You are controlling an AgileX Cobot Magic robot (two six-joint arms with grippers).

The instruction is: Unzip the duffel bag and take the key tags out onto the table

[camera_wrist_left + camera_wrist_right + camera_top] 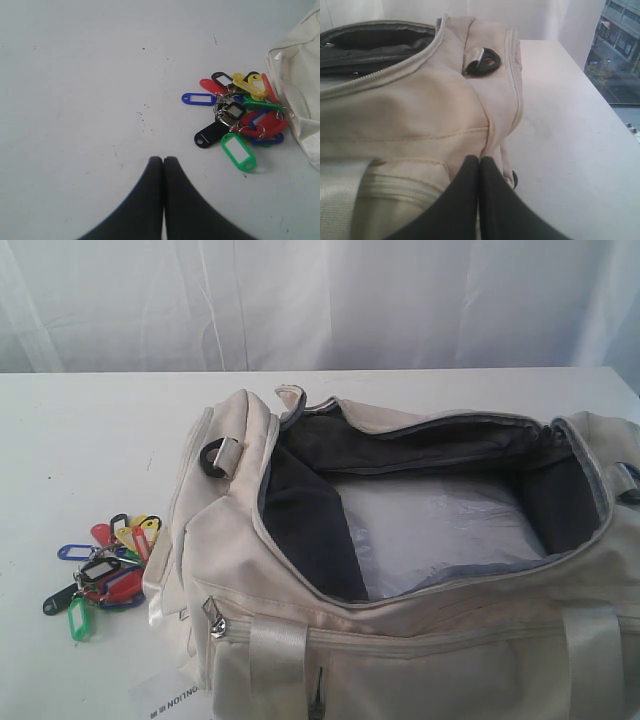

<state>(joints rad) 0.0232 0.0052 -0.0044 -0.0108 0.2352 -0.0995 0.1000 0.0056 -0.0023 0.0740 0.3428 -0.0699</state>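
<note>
The duffel bag (pixel 230 540) is seen unzipped wide, plastic-wrapped filling still inside. The key tags (pixel 105 565) are heaped on the table (pixel 80 420) just beside its end, as the task requires. The left gripper (pixel 163 162) and right gripper (pixel 479 162) are pressed closed, nothing held.

A pleated white curtain (pixel 300 300) hangs softly lit along the far side. A window (pixel 620 50) shows buildings outside.

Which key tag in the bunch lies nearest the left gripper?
The solid black key tag, beside the white-windowed green tag; its end points toward the left gripper, closer than any other.
</note>
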